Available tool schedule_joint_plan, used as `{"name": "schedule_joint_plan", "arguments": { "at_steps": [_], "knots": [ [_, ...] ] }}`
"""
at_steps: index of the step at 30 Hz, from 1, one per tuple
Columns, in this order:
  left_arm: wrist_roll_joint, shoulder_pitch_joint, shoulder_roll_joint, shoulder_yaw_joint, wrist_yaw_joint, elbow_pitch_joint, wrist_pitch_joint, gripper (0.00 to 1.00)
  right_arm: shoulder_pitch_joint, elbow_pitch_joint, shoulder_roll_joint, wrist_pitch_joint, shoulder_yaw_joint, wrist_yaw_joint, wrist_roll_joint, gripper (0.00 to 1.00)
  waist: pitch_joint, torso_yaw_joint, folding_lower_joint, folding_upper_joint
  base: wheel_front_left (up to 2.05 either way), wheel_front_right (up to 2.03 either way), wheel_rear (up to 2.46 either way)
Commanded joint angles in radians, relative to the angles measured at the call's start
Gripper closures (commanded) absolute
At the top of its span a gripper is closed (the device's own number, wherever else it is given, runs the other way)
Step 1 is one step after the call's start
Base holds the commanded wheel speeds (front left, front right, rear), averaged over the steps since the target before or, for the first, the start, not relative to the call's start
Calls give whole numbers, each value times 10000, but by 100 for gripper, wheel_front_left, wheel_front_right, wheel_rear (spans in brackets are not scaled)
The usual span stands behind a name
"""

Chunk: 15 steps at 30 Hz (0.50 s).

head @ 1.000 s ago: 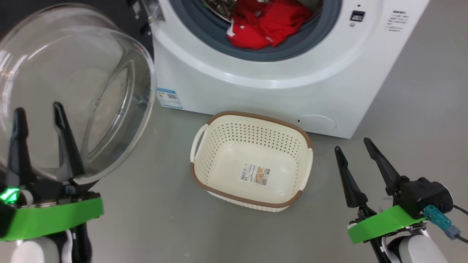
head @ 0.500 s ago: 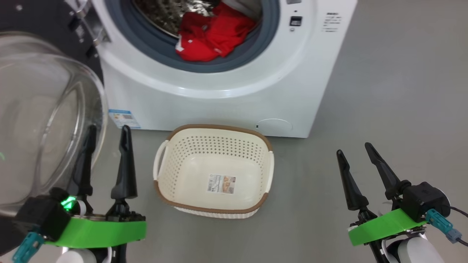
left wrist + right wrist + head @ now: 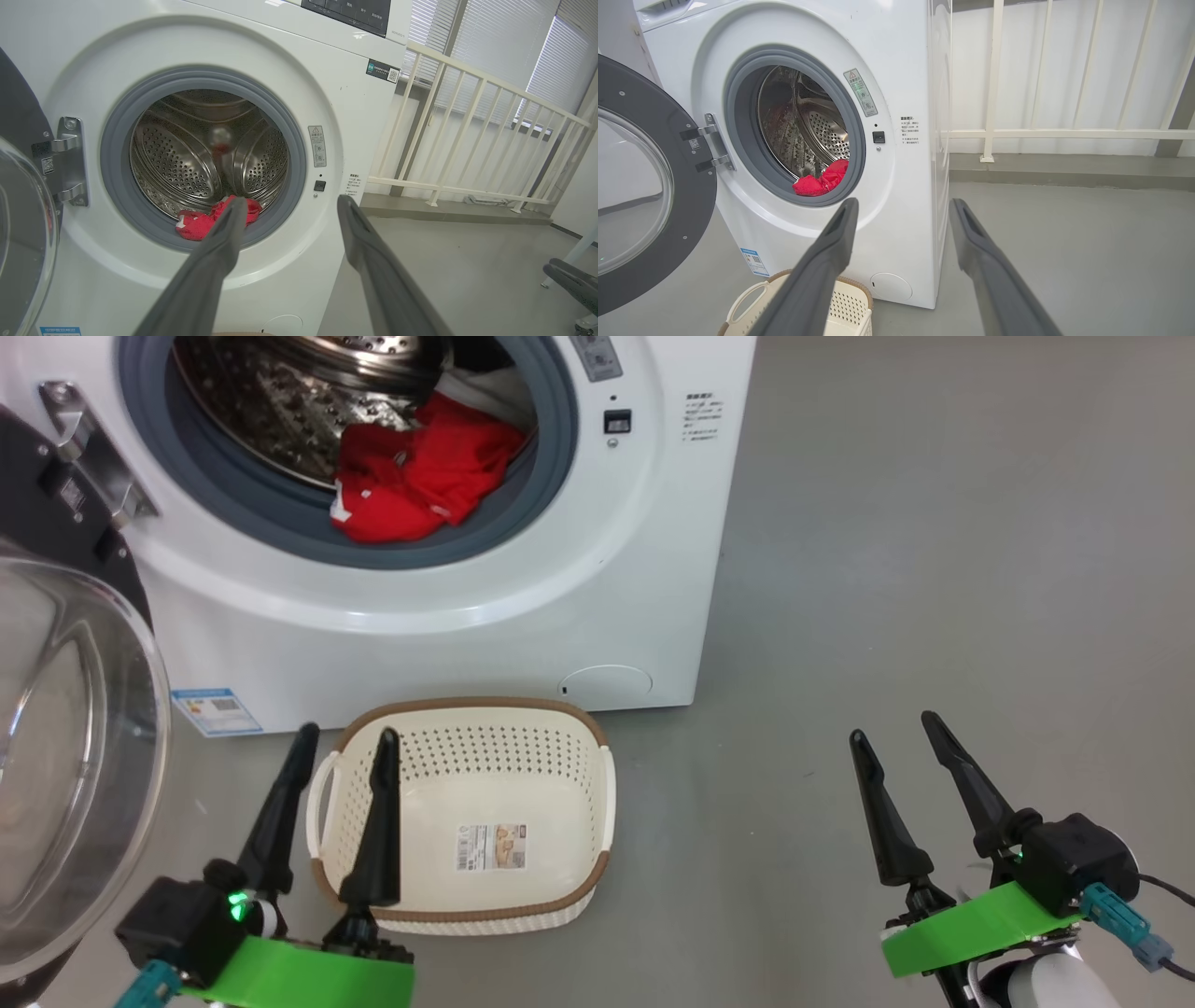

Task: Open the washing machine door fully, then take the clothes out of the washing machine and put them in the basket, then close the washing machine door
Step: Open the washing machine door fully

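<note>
Head view downward; both wrist views low, facing the washing machine point(image 3: 420, 644)

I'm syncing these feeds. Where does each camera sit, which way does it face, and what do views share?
Head view: on the head, looking down at the basket and washing machine; left gripper and right gripper show.
Left wrist view: on that wrist, facing into the drum; its fingers show.
Right wrist view: on that wrist, facing the washing machine door and drum; its fingers show.
Shared: all three show the clothes.
</note>
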Motion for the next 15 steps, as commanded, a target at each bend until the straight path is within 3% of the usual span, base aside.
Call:
{"name": "schedule_joint_plan", "arguments": {
  "at_steps": [1, 15],
  "knots": [
    [86, 41, 174, 235, -74, -151, -51, 0, -25, -319, 15, -96, 222, 63, 56, 0, -197, -229, -1, 0, 0, 0, 0],
    [414, 1066, 224, 291, 400, 178, -259, 0, 1063, -1236, 15, -100, -705, 63, -346, 0, -677, -733, -1, 0, 0, 0, 0]
  ]
}}
